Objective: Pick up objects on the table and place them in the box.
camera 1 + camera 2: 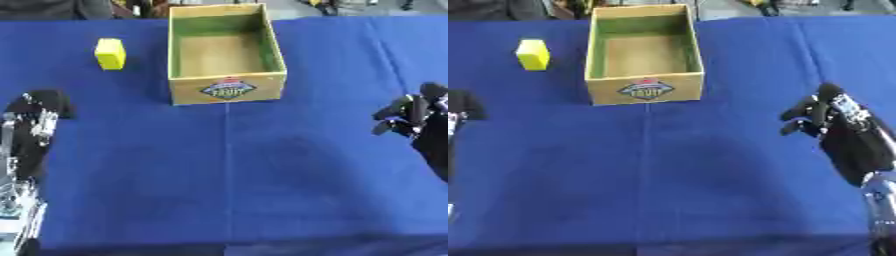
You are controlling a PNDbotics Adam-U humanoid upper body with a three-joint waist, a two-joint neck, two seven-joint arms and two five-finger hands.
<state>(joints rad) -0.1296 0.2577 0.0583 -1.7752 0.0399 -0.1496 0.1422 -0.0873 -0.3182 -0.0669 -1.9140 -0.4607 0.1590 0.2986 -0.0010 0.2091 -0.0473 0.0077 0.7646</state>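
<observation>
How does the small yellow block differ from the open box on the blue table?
The small yellow block is a solid, plain bright-yellow piece, while the open tan cardboard box is hollow, open at the top, with green inner walls and a printed label on its front. The block is much smaller than the box. The block sits to the left of the box, apart from it. Both rest upright on the blue tablecloth, untouched by either hand.

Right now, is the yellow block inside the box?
No, the yellow block sits on the blue cloth to the left of the box, which looks empty.
</observation>
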